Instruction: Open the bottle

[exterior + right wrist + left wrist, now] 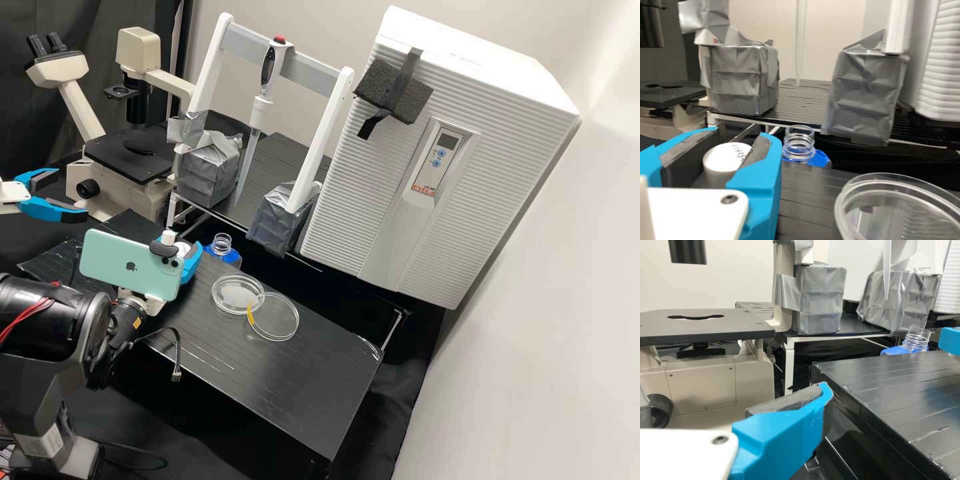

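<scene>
A white round bottle cap [727, 159] is clamped in the jaws of the right gripper [740, 141], over the black ribbed bench [280, 373]. The small clear bottle with a blue lower part [800, 144] is stood upright just beyond it, its threaded neck uncovered. The left gripper [70, 193] is held well apart by the beige microscope [113, 167], its jaws parted wide and empty.

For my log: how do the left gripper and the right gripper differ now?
The right gripper is shut on the white cap; the left gripper is open and empty. The right gripper is beside the open bottle; the left gripper is by the microscope. Both have blue fingers.
</scene>
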### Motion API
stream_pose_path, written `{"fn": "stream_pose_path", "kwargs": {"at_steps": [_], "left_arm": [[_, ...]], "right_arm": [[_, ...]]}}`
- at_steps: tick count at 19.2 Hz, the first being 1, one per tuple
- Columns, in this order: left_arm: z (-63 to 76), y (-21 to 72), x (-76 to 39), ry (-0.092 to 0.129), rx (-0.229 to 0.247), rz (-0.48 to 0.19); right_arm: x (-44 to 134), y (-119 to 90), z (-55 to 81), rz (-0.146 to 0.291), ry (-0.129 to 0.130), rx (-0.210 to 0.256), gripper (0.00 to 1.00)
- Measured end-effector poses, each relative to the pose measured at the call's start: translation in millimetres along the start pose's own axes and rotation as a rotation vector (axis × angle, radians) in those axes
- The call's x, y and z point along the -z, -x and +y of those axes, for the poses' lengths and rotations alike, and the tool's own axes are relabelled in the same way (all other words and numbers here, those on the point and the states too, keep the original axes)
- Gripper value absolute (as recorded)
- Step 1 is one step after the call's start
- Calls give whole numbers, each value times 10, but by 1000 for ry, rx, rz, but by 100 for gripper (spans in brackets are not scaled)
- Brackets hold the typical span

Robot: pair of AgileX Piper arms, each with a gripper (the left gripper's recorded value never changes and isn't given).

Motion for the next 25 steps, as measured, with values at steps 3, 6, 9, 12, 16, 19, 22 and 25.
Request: {"fn": "stream_pose_path", "kwargs": {"at_steps": [3, 6, 9, 12, 16, 19, 22, 25], "left_arm": [[0, 0, 0, 0, 0, 0], [0, 0, 0, 0, 0, 0], [-3, 3, 0, 1, 1, 0], [-3, 3, 0, 1, 1, 0], [-3, 3, 0, 1, 1, 0], [-3, 3, 0, 1, 1, 0], [-3, 3, 0, -19, 1, 0], [0, 3, 7, -79, -2, 8]], "right_arm": [[27, 4, -32, 9, 9, 11, 0], [1, -8, -72, -4, 22, 29, 0], [-17, -19, -90, -9, 26, 29, 0], [-27, -32, -96, -8, 35, 19, 0], [-28, -33, -98, -8, 54, 19, 100], [-35, -33, -92, -16, 70, 13, 100], [-2, -19, -50, -1, 77, -7, 100], [55, 9, -12, 28, 89, -24, 100]]}}
